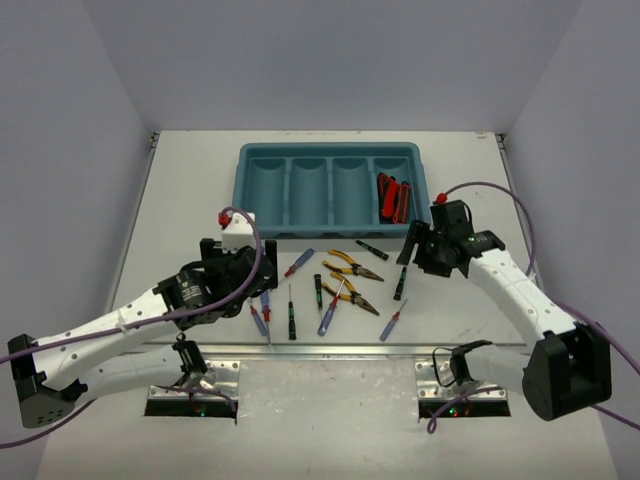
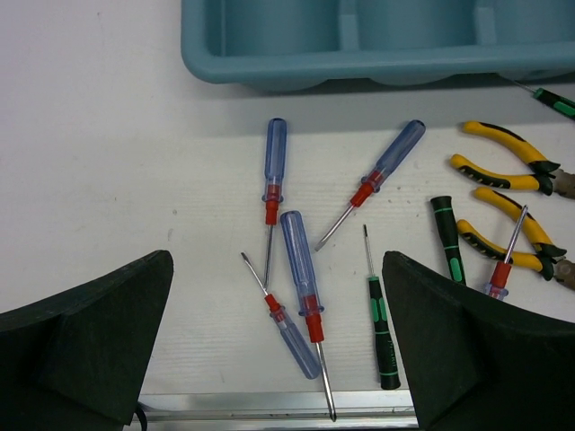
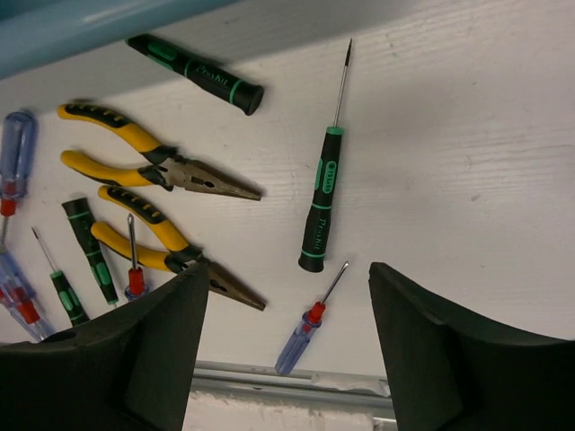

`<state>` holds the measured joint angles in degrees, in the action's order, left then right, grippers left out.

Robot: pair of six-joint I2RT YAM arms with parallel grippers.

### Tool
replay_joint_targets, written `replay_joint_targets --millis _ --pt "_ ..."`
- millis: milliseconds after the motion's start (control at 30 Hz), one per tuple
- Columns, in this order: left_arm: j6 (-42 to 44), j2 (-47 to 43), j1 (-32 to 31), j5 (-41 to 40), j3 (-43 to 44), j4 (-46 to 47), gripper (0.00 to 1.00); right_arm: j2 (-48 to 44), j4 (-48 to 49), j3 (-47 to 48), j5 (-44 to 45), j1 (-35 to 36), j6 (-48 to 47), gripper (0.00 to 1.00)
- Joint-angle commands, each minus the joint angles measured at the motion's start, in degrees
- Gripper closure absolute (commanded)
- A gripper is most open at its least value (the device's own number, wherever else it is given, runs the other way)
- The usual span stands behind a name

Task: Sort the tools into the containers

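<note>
Between the arm bases and the teal tray (image 1: 243,190), loose tools lie scattered on the white table (image 1: 180,200). Red-and-black utility knives (image 1: 392,197) rest in the tray's rightmost compartment.

The left gripper (image 2: 277,260) hangs over a bunch of blue-and-red screwdrivers (image 2: 301,269), its jaws spread wide and holding nothing. Three of these screwdrivers lie touching or crossed, and a fourth lies apart, nearer the tray. A black-and-green screwdriver (image 2: 382,328) lies just beside them on the right, and two yellow-handled pliers (image 2: 503,157) lie farther right.

The right gripper (image 3: 287,269) is likewise released and empty. It hovers above another slim black-and-green driver (image 3: 322,202) and a small blue-handled screwdriver (image 3: 305,332) near the table's front edge. A third green-banded driver (image 3: 198,70) lies close to the tray wall.
</note>
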<state>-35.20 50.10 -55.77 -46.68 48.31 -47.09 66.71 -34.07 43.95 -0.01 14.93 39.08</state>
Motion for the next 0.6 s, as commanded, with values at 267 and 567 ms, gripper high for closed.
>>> replay_joint_targets --millis 267,567 --pt "0.14 -3.72 0.40 -0.50 0.48 1.65 0.00 16.35 5.52 1.48 11.51 10.14 5.50 0.43" --pt "0.60 -3.96 0.40 -0.08 0.46 2.00 0.00 22.87 8.29 0.00 11.24 10.15 5.43 0.59"
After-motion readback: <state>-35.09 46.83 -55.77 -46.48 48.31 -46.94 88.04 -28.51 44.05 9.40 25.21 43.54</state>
